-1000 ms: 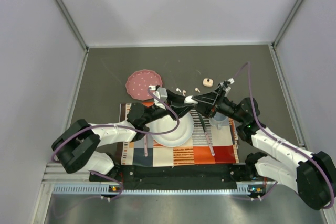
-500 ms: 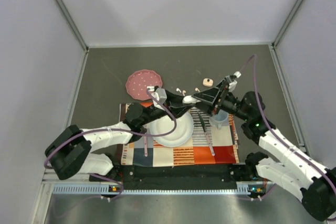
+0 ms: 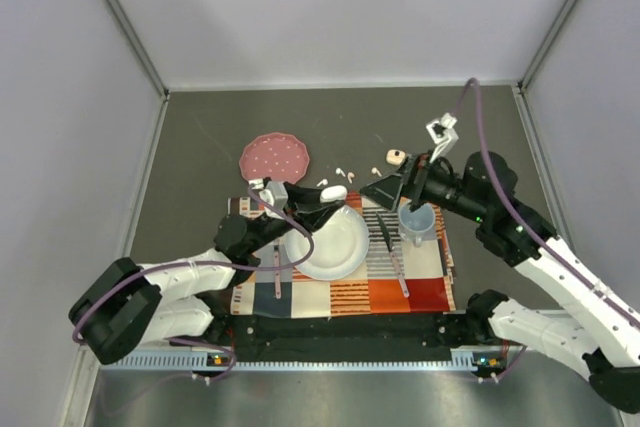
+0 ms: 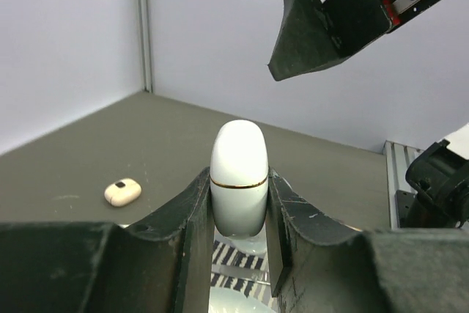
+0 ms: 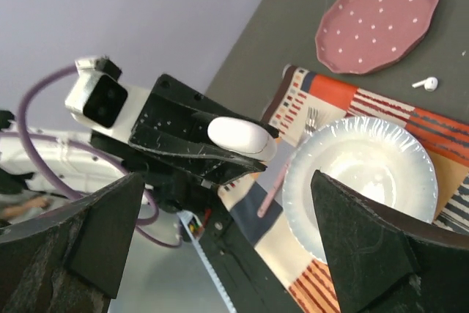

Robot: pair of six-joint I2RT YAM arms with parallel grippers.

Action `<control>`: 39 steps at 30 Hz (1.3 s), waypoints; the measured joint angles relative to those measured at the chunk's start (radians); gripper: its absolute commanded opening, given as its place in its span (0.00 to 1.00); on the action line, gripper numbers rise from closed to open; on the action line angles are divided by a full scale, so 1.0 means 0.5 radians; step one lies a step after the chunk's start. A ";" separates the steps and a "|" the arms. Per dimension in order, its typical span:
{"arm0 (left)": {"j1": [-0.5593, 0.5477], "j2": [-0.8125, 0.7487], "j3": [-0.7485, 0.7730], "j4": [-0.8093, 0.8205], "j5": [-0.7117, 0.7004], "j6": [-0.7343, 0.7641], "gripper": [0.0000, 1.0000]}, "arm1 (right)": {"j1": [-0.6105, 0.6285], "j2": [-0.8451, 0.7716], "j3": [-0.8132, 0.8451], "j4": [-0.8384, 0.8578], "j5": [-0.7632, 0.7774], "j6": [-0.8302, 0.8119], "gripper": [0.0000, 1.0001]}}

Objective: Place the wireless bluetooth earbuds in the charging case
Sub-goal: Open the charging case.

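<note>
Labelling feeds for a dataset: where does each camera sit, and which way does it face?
Top external: above and behind, facing down on the table; left arm and right arm show.
Left wrist: on the left gripper, facing the back wall past its fingers.
Right wrist: on the right gripper, facing down at the white plate between its open fingers.
All three share the clamped white case.

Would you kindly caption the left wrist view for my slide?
Left pincer clamped on the white charging case, its seam closed.

Overhead from behind, wrist views close, all share white case (image 4: 238, 174)
</note>
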 measured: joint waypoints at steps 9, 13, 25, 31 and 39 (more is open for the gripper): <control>0.018 0.050 -0.014 0.006 0.107 -0.066 0.00 | 0.348 0.271 0.140 -0.306 0.378 -0.352 0.96; 0.018 0.026 -0.014 0.005 0.159 -0.084 0.00 | 0.362 0.301 0.145 -0.349 0.455 -0.400 0.96; 0.030 -0.028 -0.014 0.013 0.248 -0.095 0.00 | 0.389 0.360 0.169 -0.349 0.480 -0.418 0.96; 0.044 -0.029 -0.013 0.002 0.327 -0.122 0.00 | 0.394 0.359 0.169 -0.349 0.480 -0.416 0.98; 0.040 -0.122 -0.013 -0.021 0.480 -0.130 0.00 | 0.394 0.360 0.231 -0.291 0.479 -0.397 0.98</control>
